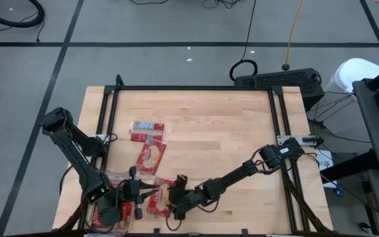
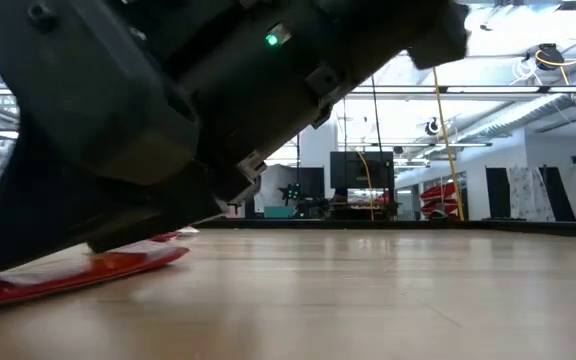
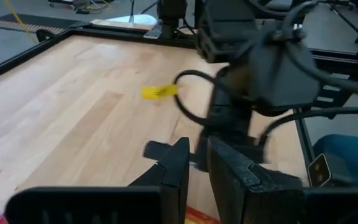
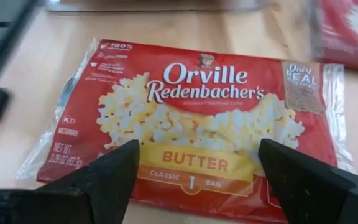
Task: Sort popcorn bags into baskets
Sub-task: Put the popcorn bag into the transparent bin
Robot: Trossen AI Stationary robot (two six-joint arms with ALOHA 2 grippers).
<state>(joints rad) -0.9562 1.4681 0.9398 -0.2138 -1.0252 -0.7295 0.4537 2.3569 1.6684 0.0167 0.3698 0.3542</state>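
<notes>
Two arms meet low in the high view, near the tabletop's (image 1: 229, 141) front edge. Only the right wrist view shows the label: a butter popcorn bag (image 4: 197, 134) lying flat between the right gripper's (image 4: 197, 177) wide-spread jaws, not clamped. From above, that right gripper (image 1: 178, 209) stretches left over the bag (image 1: 158, 199). The left gripper (image 3: 194, 165), jaws nearly together with nothing visible between them, sits beside it at lower left. Two more bags (image 1: 148, 131) lie upper left. The low view is partly blocked by a dark arm.
</notes>
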